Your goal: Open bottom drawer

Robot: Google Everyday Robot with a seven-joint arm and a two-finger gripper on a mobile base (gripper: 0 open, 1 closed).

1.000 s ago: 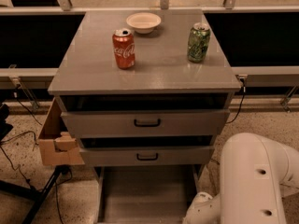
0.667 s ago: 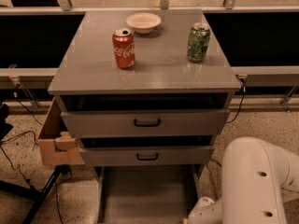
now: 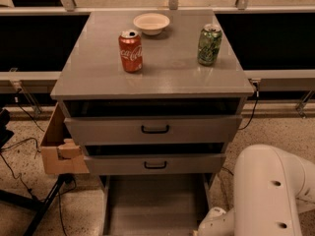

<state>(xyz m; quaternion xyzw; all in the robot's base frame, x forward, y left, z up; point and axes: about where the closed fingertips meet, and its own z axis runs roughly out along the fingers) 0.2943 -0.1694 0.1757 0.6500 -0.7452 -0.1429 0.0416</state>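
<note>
We see the bottom drawer [image 3: 155,205] pulled well out at the foot of the grey cabinet [image 3: 167,75], its plain tray showing below the middle drawer [image 3: 187,164]. Our gripper [image 3: 212,221] sits low by the cabinet's front right corner, just beside that tray; whether it is apart or together we cannot tell.

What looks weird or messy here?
Nothing is spilled or broken. All three drawers stand open at once: the top drawer and middle drawer only a little, the bottom drawer pulled far out. A cardboard box sits oddly against the left side of the cabinet. The gripper is out of sight, below the white arm.
</note>
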